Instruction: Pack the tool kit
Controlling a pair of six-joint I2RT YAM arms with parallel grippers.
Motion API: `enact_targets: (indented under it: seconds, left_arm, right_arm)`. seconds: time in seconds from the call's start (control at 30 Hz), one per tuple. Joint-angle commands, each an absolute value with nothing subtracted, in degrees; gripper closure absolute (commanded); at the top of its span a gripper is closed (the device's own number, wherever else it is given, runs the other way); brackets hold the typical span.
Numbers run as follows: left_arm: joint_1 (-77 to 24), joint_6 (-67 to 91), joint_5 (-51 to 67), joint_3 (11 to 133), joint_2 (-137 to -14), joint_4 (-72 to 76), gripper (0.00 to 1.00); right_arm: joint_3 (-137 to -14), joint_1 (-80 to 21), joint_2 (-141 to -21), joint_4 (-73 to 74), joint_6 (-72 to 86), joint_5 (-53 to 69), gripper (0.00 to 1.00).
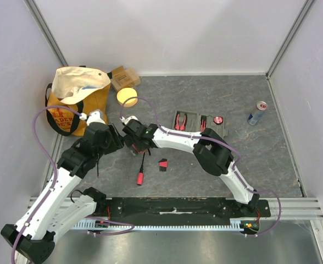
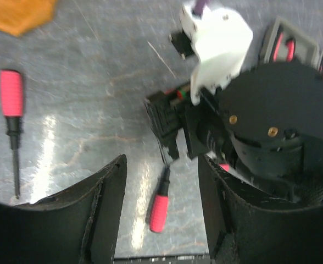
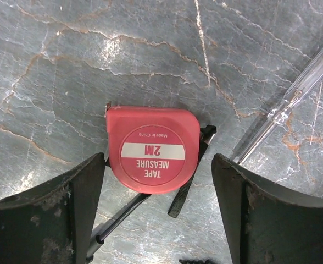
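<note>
Case (image 1: 193, 122) grey, red pliers (image 1: 180, 120) inside

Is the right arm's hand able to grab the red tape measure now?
Probably yes. The right hand hangs open over the tape measure, one finger on each side, and nothing covers it.
</note>
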State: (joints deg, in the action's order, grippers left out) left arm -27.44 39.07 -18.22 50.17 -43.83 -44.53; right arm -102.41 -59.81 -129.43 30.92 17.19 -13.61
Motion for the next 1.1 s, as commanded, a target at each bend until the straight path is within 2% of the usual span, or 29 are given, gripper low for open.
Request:
enact_targets:
  seconds: [0.0, 0.17, 0.4, 0.73, 0.87, 0.93, 1.03, 1.07]
  left_arm:
    - [-27.3, 36.3, -4.0, 47.0, -44.7, -45.4, 0.39]
    - [-27.3, 36.6, 6.6, 42.2, -46.8, -42.1, 0.39]
    - [-29.6, 33.8, 11.9, 40.9, -58.4, -37.3, 0.41]
    - [-40.6, 38.1, 4.1, 40.6, -75.4, -35.2, 0.44]
    - [-42.4, 39.5, 2.4, 41.0, -81.4, -35.8, 0.55]
    - [-43.4, 39.6, 1.8, 42.4, -82.6, -36.4, 0.66]
    - [-45.6, 37.3, 1.5, 45.9, -82.3, -36.4, 0.95]
    - [-46.4, 36.7, 1.4, 47.1, -82.1, -36.4, 0.98]
  right_arm:
    - [-104.4, -59.2, -126.3, 30.6, 19.4, -16.0, 0.14]
    - [-100.1, -57.0, -119.5, 30.1, 24.1, -17.7, 0.13]
    - [-84.7, -48.7, -107.3, 30.0, 33.2, -20.7, 0.17]
    - [-75.0, -40.0, -97.6, 29.0, 33.0, -20.5, 0.17]
    - [-72.6, -38.3, -95.6, 28.7, 32.8, -20.3, 0.17]
    - [-71.5, -37.6, -94.5, 28.7, 32.6, -20.4, 0.17]
    - [-70.2, -36.0, -92.7, 28.7, 32.1, -20.6, 0.17]
    - [-69.7, -35.4, -92.2, 28.7, 32.1, -20.6, 0.17]
